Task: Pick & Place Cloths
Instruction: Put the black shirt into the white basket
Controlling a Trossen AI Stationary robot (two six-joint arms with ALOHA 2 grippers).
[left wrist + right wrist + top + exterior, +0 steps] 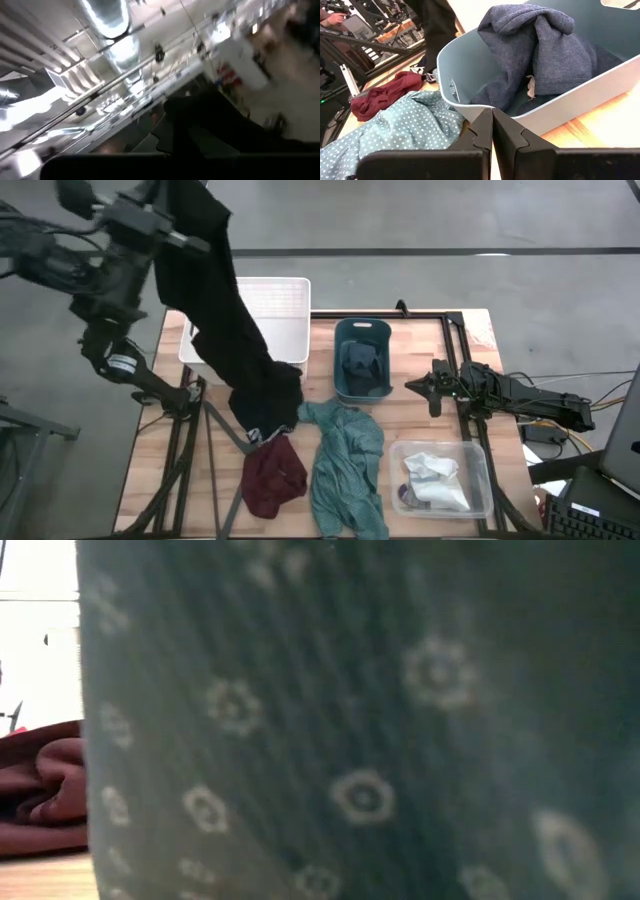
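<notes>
Black fabric dominates the high view: the left gripper (185,225) is lifted high over the table's far left corner with the big black garment (225,320) hanging from it, draped across the white bin (285,305) and trailing down onto the wooden table (420,415). The fingers are shut on the cloth. Below the black hem lies the maroon cloth (272,477), and just beside it the teal dotted cloth (345,465) spreads toward the near edge. A dark navy cloth (362,365) sits inside the teal bin (340,340). Small white and grey cloths (432,478) fill the clear bin (470,455). The right gripper (415,387) is held low above the table, just beside the teal bin.

Low view now: teal dotted cloth (360,740) fills nearly everything, with the maroon cloth (45,785) at one side.

Left wrist view: only ceiling pipes, lights and dark blurred shapes, and nothing readable of the fingers.

Right wrist view: the right gripper (492,122) has its 2 fingers pressed together, holding nothing, tips just short of the teal bin's (590,92) wall. The navy cloth (540,45) is heaped inside, the teal dotted cloth (395,127) and the maroon cloth (382,97) lie beyond.
</notes>
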